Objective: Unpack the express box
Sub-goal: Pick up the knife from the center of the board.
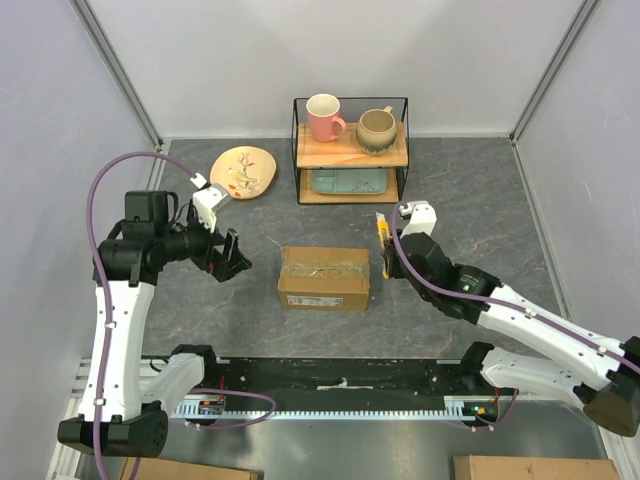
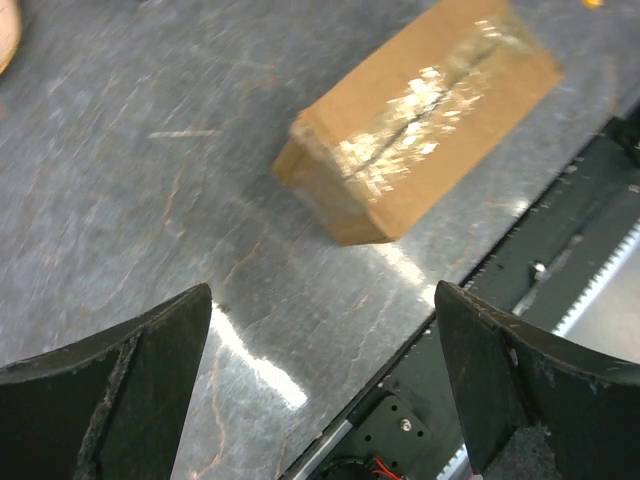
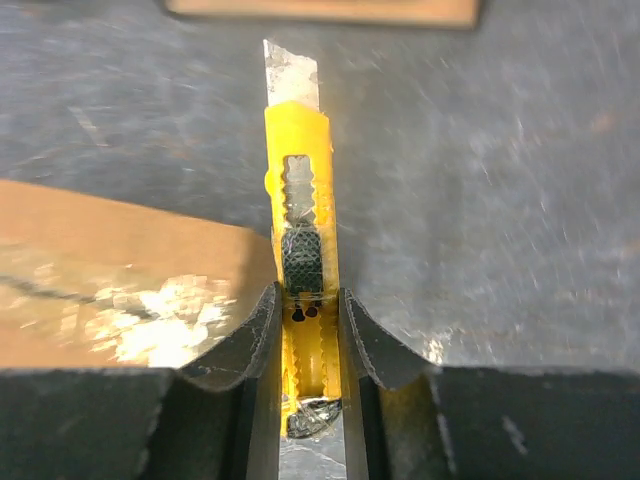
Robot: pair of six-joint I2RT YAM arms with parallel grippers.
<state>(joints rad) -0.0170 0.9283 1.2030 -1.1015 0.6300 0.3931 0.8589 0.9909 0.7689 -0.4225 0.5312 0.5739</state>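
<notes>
The yellow snap-blade utility knife [image 3: 300, 200], blade out, is clamped between the fingers of the right gripper [image 3: 303, 330], just off the right end of the brown cardboard express box [image 1: 324, 277]. The box lies mid-table, flaps down and taped. A dark line runs along its shiny seam, though I cannot tell whether that is a cut, so unpacking looks barely begun. The left gripper [image 2: 322, 350] hangs spread wide and empty to the box's left. Bare grey table [image 1: 480, 200] lies on all sides of the box, with the wire-framed wooden shelf [image 1: 350, 150] well behind
</notes>
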